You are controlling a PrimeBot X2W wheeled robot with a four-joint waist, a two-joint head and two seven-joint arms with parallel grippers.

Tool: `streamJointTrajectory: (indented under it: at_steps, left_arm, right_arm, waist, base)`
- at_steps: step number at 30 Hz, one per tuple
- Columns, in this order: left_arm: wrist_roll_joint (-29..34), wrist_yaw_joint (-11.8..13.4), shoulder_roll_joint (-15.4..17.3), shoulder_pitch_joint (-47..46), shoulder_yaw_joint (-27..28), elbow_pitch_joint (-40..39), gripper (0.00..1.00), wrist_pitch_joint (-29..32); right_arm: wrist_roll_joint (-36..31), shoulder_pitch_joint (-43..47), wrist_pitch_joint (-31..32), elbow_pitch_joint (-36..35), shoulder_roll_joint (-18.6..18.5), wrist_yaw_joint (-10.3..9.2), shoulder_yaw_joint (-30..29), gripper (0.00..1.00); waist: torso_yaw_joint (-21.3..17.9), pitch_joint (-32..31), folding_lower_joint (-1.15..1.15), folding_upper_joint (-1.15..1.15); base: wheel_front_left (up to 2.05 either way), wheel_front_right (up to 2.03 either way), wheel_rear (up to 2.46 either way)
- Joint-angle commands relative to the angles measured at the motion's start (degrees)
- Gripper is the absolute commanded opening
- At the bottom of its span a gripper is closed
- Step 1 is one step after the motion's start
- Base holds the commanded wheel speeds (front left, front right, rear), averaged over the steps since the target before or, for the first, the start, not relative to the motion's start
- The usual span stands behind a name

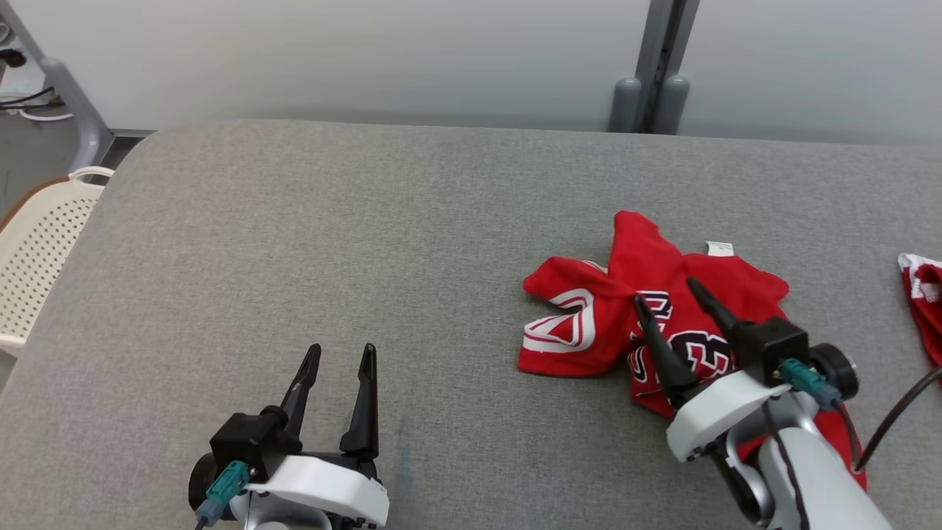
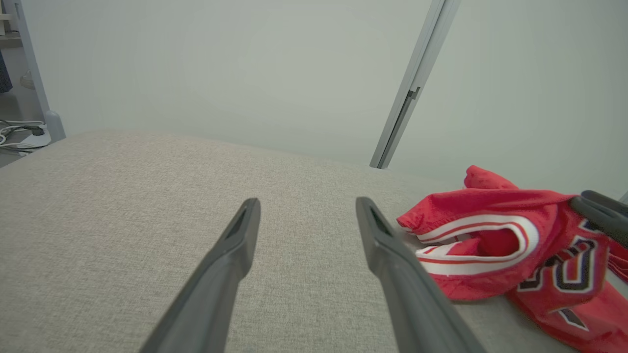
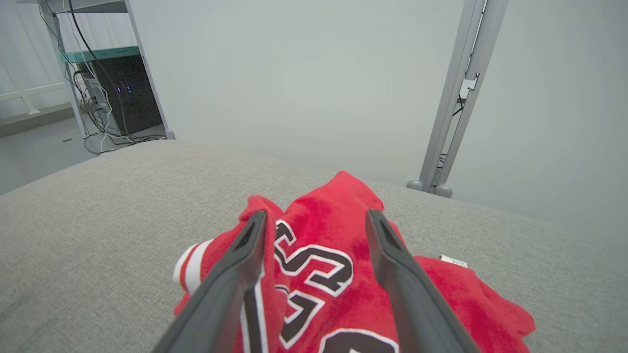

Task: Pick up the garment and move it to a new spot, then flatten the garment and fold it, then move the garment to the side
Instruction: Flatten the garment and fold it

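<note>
The garment (image 1: 647, 309) is a red jersey with white trim and dark lettering, lying crumpled on the grey table (image 1: 368, 243) right of centre. My right gripper (image 1: 668, 291) stands open just over its near part, its fingers spread above the lettering and nothing pinched between them. The right wrist view has the jersey (image 3: 319, 264) spreading beneath and beyond that gripper (image 3: 316, 218). My left gripper (image 1: 342, 352) rests open at the lower left, well clear of the cloth. From its wrist view (image 2: 306, 203) the jersey (image 2: 495, 245) lies off to the right.
A second red and white cloth (image 1: 923, 294) lies at the table's right edge. A cream perforated basket (image 1: 37, 250) stands off the left edge. A grey post (image 1: 655, 73) rises behind the table against the pale wall. Cables and equipment (image 3: 117, 93) sit on the floor beyond.
</note>
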Motion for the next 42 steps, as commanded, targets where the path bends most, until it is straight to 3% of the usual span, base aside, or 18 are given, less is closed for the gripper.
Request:
streamJointTrajectory:
  at_steps: [1, 10, 14, 24, 37, 38, 39, 42]
  left_arm:
    - [-0.2, 0.2, 0.3, -1.0, 0.1, -0.2, 1.00, -0.3]
    - [-0.3, 0.4, 0.2, -0.9, 0.3, -0.4, 1.00, -0.3]
    - [-0.3, 0.4, 0.3, -0.9, 0.3, -0.5, 1.00, -0.3]
    - [-0.5, 0.2, 0.3, -2.0, 0.0, -0.2, 1.00, -0.3]
    - [-0.2, -0.2, 0.3, -2.9, -0.8, 0.1, 1.00, -0.3]
    - [0.0, -0.2, 0.2, -2.9, -0.8, 0.1, 1.00, -0.3]
    - [0.0, -0.2, 0.3, -2.9, -0.8, 0.2, 1.00, -0.3]
    - [0.1, -0.2, 0.2, -2.8, -0.8, 0.3, 1.00, -0.3]
  right_arm:
    - [-1.0, -0.7, 0.6, -0.7, -0.7, 0.02, -1.3, 1.00]
    - [-1.3, -0.4, 2.4, -4.3, -1.2, 0.02, -11.0, 1.00]
    - [-3.5, -0.2, 6.8, -3.2, -1.8, 0.02, -15.2, 1.00]
    - [-7.1, -3.4, 16.3, 8.2, -5.6, 0.02, -18.0, 1.00]
    - [-7.3, -10.5, 17.2, 22.3, -7.8, 0.02, -19.0, 1.00]
    - [-6.9, -11.1, 17.2, 23.3, -7.8, 0.02, -18.4, 0.80]
    - [-6.4, -11.7, 16.9, 24.3, -7.9, 0.02, -17.8, 0.48]
    - [-5.0, -13.3, 16.2, 26.5, -8.5, 0.02, -15.8, 0.00]
  waist:
    - [0.7, 0.1, 0.00, 0.00]
    - [2.4, 0.4, 0.00, 0.00]
    - [2.7, 0.6, 0.00, 0.00]
    - [3.7, 1.4, 0.00, 0.00]
    - [5.4, 3.2, 0.00, 0.00]
    - [5.5, 3.3, 0.00, 0.00]
    - [5.6, 3.4, 0.00, 0.00]
    - [5.8, 3.4, 0.00, 0.00]
  base:
    - [0.00, 0.00, 0.00]
    - [0.00, 0.00, 0.00]
    - [0.00, 0.00, 0.00]
    - [0.00, 0.00, 0.00]
    - [0.00, 0.00, 0.00]
    - [0.00, 0.00, 0.00]
    - [0.00, 0.00, 0.00]
    - [0.00, 0.00, 0.00]
